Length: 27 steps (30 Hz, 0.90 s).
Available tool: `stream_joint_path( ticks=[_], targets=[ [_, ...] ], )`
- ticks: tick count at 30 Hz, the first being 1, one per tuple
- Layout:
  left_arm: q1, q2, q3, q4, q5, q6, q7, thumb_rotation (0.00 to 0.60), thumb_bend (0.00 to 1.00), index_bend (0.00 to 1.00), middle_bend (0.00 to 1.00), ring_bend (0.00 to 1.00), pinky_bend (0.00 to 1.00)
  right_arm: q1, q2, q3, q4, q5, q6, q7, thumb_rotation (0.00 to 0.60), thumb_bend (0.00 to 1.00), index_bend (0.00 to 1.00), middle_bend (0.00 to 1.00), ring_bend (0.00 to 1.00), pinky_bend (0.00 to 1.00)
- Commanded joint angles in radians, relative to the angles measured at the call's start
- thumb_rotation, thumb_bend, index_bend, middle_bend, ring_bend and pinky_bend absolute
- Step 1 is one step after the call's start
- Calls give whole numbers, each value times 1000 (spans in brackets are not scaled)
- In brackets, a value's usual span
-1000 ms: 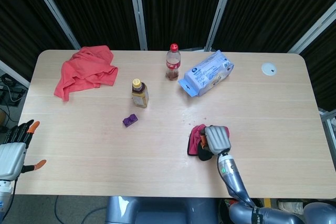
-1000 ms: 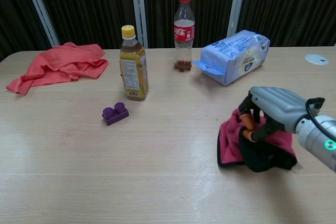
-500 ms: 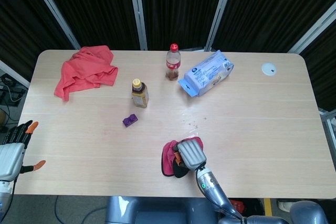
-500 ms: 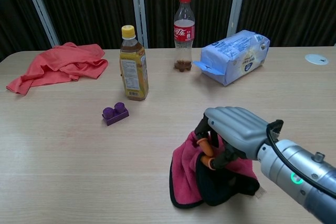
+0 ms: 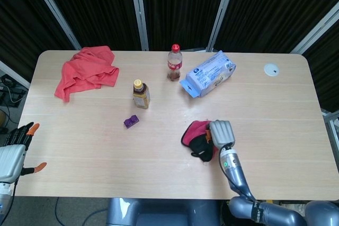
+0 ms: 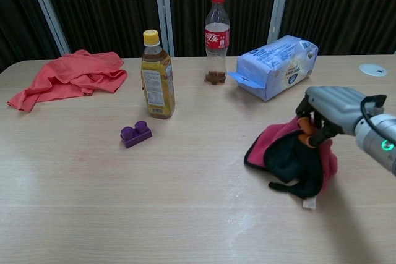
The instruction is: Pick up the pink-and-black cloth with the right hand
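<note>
Pink and black fabric, the pink-and-black cloth [image 5: 196,137] [image 6: 286,154], hangs bunched from the right hand [image 5: 221,134] [image 6: 334,106], whose fingers are curled into its upper folds and clamped on it. The cloth droops over the table [image 5: 275,125] [image 6: 185,214] toward the front edge, right of the middle; from here I cannot tell whether its lowest flap touches the wood or hangs just clear of it. The grey forearm runs back from the hand toward the front right corner.

Left of the cloth, nearer the middle of the table, sits a small purple toy brick [image 5: 131,121] [image 6: 136,133], and just behind it stands a yellow-capped tea bottle [image 5: 140,94] [image 6: 157,75], upright. Further back, near the far edge, a red-capped cola bottle [image 5: 174,62] [image 6: 216,38] stands upright, almost empty, with a pale blue tissue pack [image 5: 208,73] [image 6: 276,66] lying just to its right. A white disc [image 5: 271,69] [image 6: 373,69] lies near the far right corner. A coral-red towel [image 5: 86,71] [image 6: 67,77] is crumpled at the far left corner.

The left hand [image 5: 14,154] is at the front left corner, its fingers reaching over the table, spread and holding nothing.
</note>
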Motion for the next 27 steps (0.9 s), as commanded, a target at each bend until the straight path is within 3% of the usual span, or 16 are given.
stream_joint_path(
  ticks=[1, 11, 18, 24, 27],
  targets=[
    [1, 0, 0, -1, -1, 2, 2, 600, 0, 0, 0, 0, 0, -3, 64, 59, 28, 75, 11, -20, 600, 372, 778, 662, 548, 751],
    [-1, -2, -3, -4, -10, -1, 5, 600, 0, 0, 0, 0, 0, -19, 162, 110, 18, 103, 53, 42, 600, 372, 778, 662, 549, 751],
    [0, -2, -3, -9, -14, 0, 9, 600, 0, 0, 0, 0, 0, -15, 189, 111, -25, 66, 84, 89, 600, 373, 778, 663, 551, 751],
    [0, -1, -3, -10, -16, 1, 5, 600, 0, 0, 0, 0, 0, -19, 177, 85, 3, 82, 86, 75, 600, 374, 768, 646, 528, 751],
    [0, -1, -3, -8, -14, 2, 3, 600, 0, 0, 0, 0, 0, -22, 169, 76, 24, 93, 79, 83, 600, 349, 684, 572, 456, 738]
  ],
)
